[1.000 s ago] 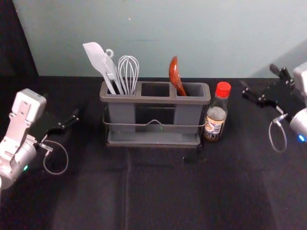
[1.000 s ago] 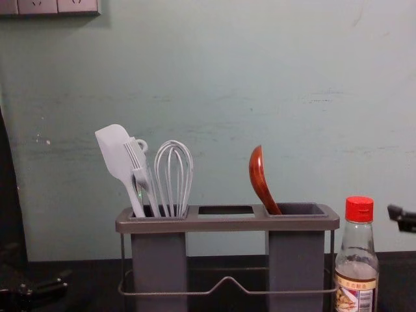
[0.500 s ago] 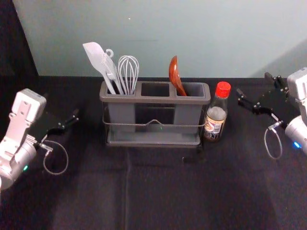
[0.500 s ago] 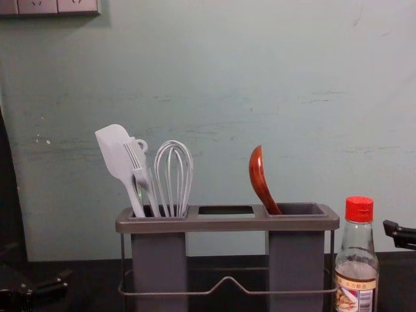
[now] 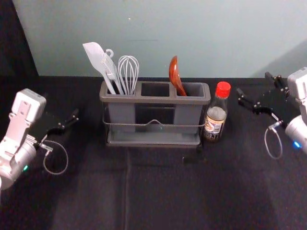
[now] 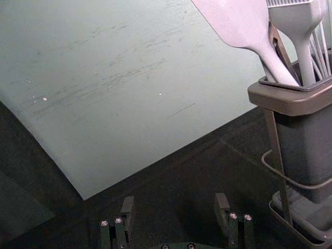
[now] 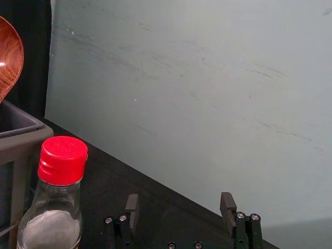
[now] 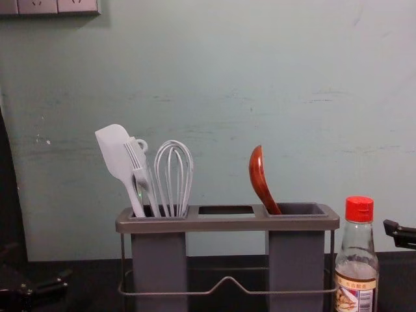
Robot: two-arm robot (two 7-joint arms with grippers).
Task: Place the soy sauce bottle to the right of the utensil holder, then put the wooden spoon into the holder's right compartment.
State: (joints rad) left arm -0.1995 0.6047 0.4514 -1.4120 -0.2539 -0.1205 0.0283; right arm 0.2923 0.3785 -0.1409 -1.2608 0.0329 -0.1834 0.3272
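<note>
The soy sauce bottle (image 5: 216, 112) stands upright just right of the utensil holder (image 5: 154, 100); its red cap (image 7: 63, 160) is near in the right wrist view. Leaning in the holder's right compartment is the wooden spoon (image 5: 176, 76), bowl up, also seen in the chest view (image 8: 259, 179). My right gripper (image 5: 253, 84) is open to the right of the bottle, apart from it, with nothing between its fingers in the right wrist view (image 7: 180, 203). Left of the holder, my left gripper (image 5: 62, 106) is parked, open and holding nothing in the left wrist view (image 6: 175, 205).
A white spatula (image 5: 98, 58), a brush (image 5: 110, 67) and a whisk (image 5: 128, 72) stand in the holder's left compartment. Behind the holder rises a pale green wall (image 5: 158, 28). The table (image 5: 158, 191) has a dark cloth.
Compared with a second ago, my right gripper has shifted slightly left, nearer the bottle, and stayed there over the last half second. The left arm, bottle, spoon and holder have not moved.
</note>
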